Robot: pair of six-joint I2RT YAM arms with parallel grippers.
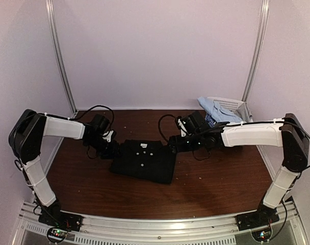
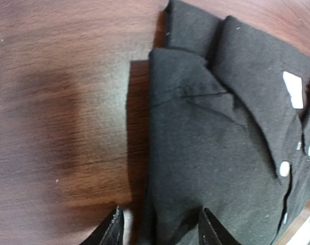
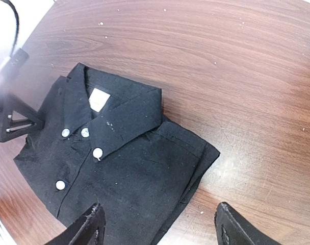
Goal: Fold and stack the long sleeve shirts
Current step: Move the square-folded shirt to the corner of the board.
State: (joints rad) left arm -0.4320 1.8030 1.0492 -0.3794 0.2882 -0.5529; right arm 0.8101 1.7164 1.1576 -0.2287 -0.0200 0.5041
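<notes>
Black shirt [image 1: 145, 161] lies folded, buttons facing up, on the brown table [image 1: 216, 189] between your two arms. Your left end effector [image 2: 162, 232] is released, its fingers apart over the shirt's left edge, gripping nothing. Your right end effector [image 3: 162, 227] is released too, spread wide above the shirt's right corner. A pale blue shirt [image 1: 216, 108] drapes over the white basket [image 1: 232, 103] at the far right

Left wrist view: black shirt [image 2: 216, 153] cut off right and bottom; top external view: pale blue shirt [image 1: 216, 108] partly behind right arm [image 1: 249, 135].
</notes>
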